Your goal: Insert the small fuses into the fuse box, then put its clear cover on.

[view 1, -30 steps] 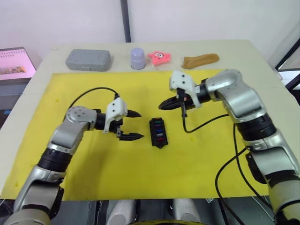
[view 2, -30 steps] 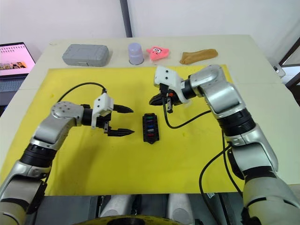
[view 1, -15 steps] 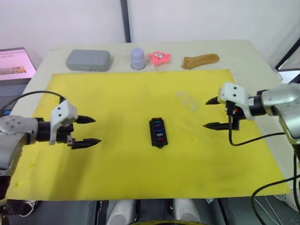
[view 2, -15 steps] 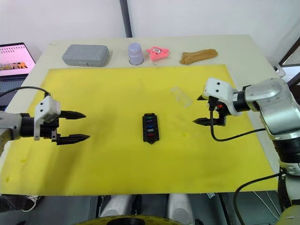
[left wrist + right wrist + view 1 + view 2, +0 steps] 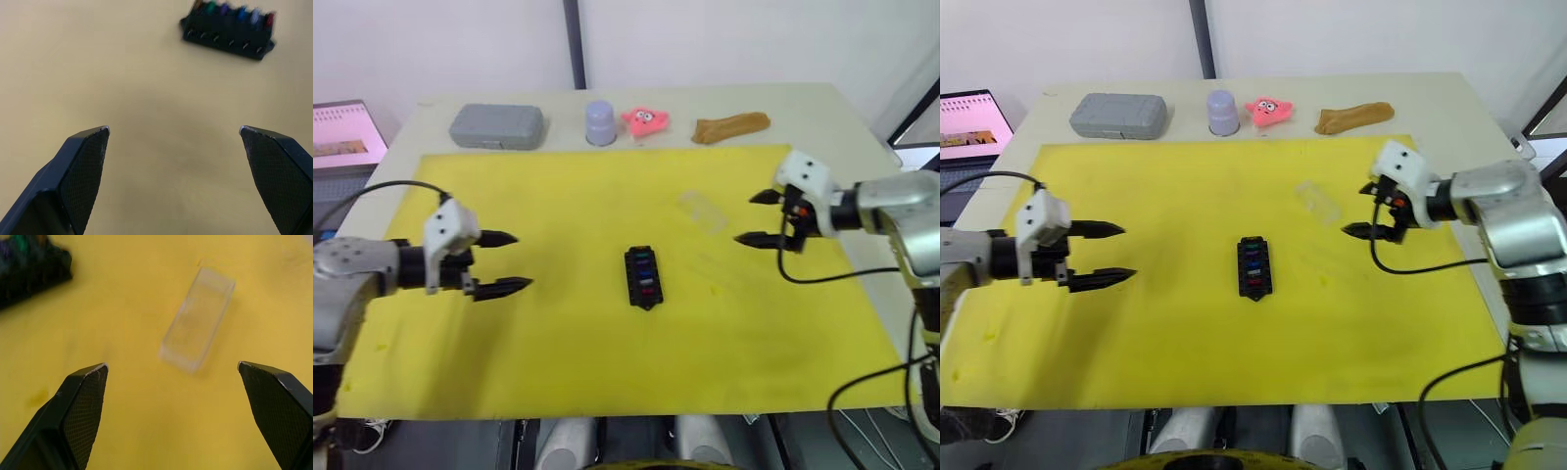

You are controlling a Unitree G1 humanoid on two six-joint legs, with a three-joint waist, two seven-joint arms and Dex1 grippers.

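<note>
Six fuses (image 5: 230, 10) fill the fuse box (image 5: 643, 277); right end effector (image 5: 1368, 210), spread wide, faces the clear cover (image 5: 197, 319), left end effector (image 5: 514, 262) likewise released.

A second ago both arms reach in close around the fuse box (image 5: 643, 277); half a second ago they are already drawn out to the sides. Since then the left claw (image 5: 505, 262) edges slightly back inward and up the yellow mat (image 5: 558, 362), its fingers spread as before. The right claw (image 5: 755, 217) rises toward the far side of the mat and now hangs just beside the clear cover (image 5: 703, 209), its fingers also spread wide, where a second ago they looked nearly together.
</note>
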